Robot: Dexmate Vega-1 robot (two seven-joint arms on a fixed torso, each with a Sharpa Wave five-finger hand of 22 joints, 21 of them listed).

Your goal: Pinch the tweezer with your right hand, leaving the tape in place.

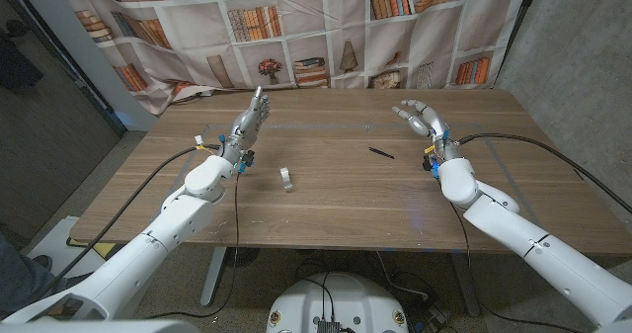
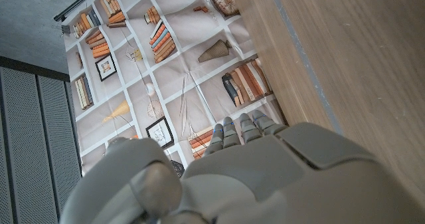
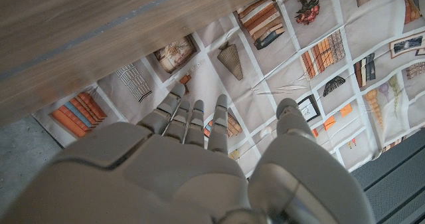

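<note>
Nothing of the task looks done so far, judging by how things lie. The tweezer, a thin dark sliver, lies flat on the wooden tabletop, near the right hand but apart from it, a little toward the robot and toward the table's middle. That hand is raised above the tabletop's far right part with its fingers apart and slightly curled, holding nothing; the right wrist view shows the same loose spread of its fingers against the bookshelf-printed backdrop. The tape, a small whitish roll, stands near the table's middle, well apart from the tweezer and closer to the left arm. The left hand is also lifted, fingers straight and close to one another, gripping nothing, away from the tape.

What is left, then, is the whole of the job: bringing the right hand down and inward to the tweezer, closing thumb and finger on it, and keeping clear of the tape. The tweezer's thinness and flat lie may make the pinch fiddly.
</note>
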